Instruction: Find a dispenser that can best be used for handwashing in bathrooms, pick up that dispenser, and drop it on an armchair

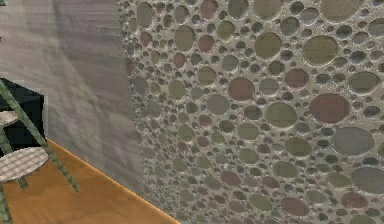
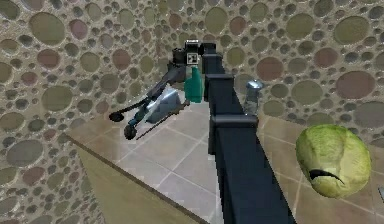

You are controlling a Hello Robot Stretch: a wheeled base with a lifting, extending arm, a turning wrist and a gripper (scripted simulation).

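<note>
In the corner where two pebble walls meet, a tiled worktop is showing in the arm side view, and the dark arm is reaching out over it from the bottom edge. At its far end the gripper is pointing toward the view's left, its thin fingers lying low above the tiles. The dispenser, a teal bottle with a dark pump top, is standing on the worktop near the back wall, right at the gripper's body and just left of the arm. With the bottle sitting there, I cannot tell whether the gripper is holding anything, nor how its fingers are set. A small grey can is standing just right of the arm, and a large round green thing is sitting farther toward the view's right.

In the forward view, a pebble wall is taking up the right and middle, joining a grey wall. A wooden floor is running below, with a green rack carrying round plates at the left edge.
</note>
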